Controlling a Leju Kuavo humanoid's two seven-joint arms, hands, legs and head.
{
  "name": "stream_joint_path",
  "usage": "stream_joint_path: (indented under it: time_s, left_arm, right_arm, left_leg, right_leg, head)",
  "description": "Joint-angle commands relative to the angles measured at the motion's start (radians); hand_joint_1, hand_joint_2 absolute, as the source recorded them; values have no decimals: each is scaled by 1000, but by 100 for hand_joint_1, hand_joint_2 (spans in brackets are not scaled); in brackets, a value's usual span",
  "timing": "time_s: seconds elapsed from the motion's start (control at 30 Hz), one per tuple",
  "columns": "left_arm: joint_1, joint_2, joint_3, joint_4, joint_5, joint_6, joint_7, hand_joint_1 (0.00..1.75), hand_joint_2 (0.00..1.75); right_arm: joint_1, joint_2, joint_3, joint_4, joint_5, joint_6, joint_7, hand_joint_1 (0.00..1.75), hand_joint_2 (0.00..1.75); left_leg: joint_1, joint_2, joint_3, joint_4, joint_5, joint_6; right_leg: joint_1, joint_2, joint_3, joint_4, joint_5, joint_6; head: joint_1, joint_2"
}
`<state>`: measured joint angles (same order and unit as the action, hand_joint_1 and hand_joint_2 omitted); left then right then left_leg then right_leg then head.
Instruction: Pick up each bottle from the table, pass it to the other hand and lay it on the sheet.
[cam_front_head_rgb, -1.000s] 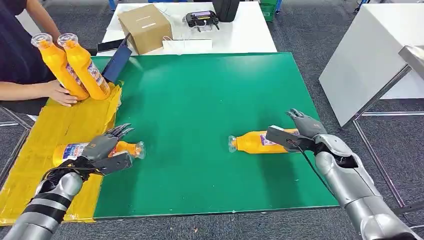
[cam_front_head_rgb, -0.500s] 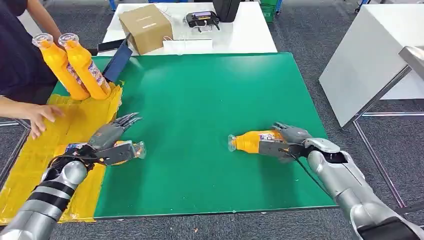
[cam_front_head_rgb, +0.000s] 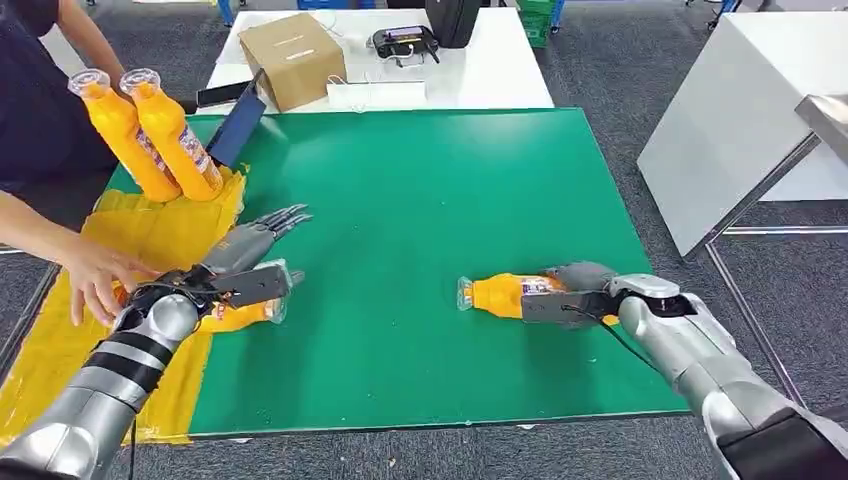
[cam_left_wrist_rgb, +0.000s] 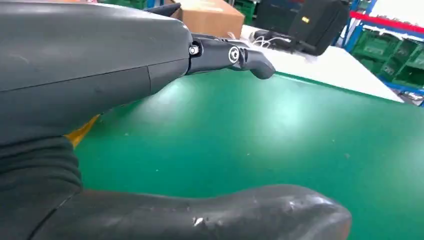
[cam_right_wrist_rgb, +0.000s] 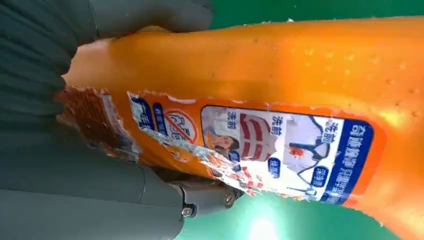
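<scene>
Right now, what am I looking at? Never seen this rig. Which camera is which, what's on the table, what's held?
It is a two-legged humanoid with two silver arms ending in fingered hands. The wide picture is from its head, looking down; the two close-ups come from cameras at each wrist.

On the green table the right hand grips an orange bottle lying on its side; the right wrist view shows its label up close. The left hand is open, fingers apart, over a second bottle at the edge of the yellow sheet. Two more bottles stand at the sheet's far end. A person's hand reaches in over the sheet.
</scene>
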<state>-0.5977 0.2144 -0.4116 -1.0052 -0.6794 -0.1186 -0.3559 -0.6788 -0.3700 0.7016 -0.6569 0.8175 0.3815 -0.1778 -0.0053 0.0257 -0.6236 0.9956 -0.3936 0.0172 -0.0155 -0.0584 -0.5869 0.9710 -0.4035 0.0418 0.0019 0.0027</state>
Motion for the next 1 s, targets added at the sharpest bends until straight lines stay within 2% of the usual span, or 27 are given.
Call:
stream_joint_path:
  time_s: [0.03, 1.0]
  left_arm:
    - [-61, -30, -47, 85, 3, -10, 0, 0, 0]
    - [-61, -30, -47, 85, 3, -10, 0, 0, 0]
  right_arm:
    - [64, -4, 89, 106, 5, 10, 4, 175, 175]
    - [64, -4, 89, 106, 5, 10, 4, 175, 175]
  left_leg:
    - [3, -6, 4, -1, 0, -1]
    - [3, -7, 8, -1, 0, -2]
  right_leg:
    - [2, -1, 6, -3, -1, -1]
    - [1, -1, 12, -4, -1, -2]
  head:
    - [0, 0]
    - [0, 0]
